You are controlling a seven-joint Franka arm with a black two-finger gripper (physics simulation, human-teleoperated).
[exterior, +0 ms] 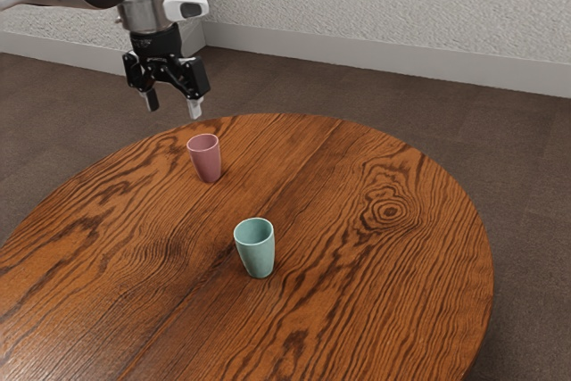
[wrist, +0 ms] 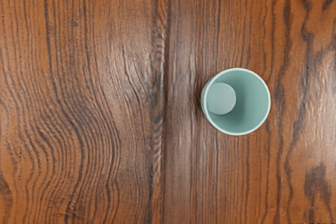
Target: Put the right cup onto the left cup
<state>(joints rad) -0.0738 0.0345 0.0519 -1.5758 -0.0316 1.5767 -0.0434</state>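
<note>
Bare tabletop (exterior: 330,211) separates pink cup (exterior: 206,161) from teal cup (exterior: 258,252), spread pincer (exterior: 173,111) clear.

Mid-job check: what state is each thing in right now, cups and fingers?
Pink cup: upright on the table, not stacked; its inside bottom is hidden.
Teal cup: upright on the table, empty, apart from the pink cup.
Fingers: open, raised, nothing between them.
</note>
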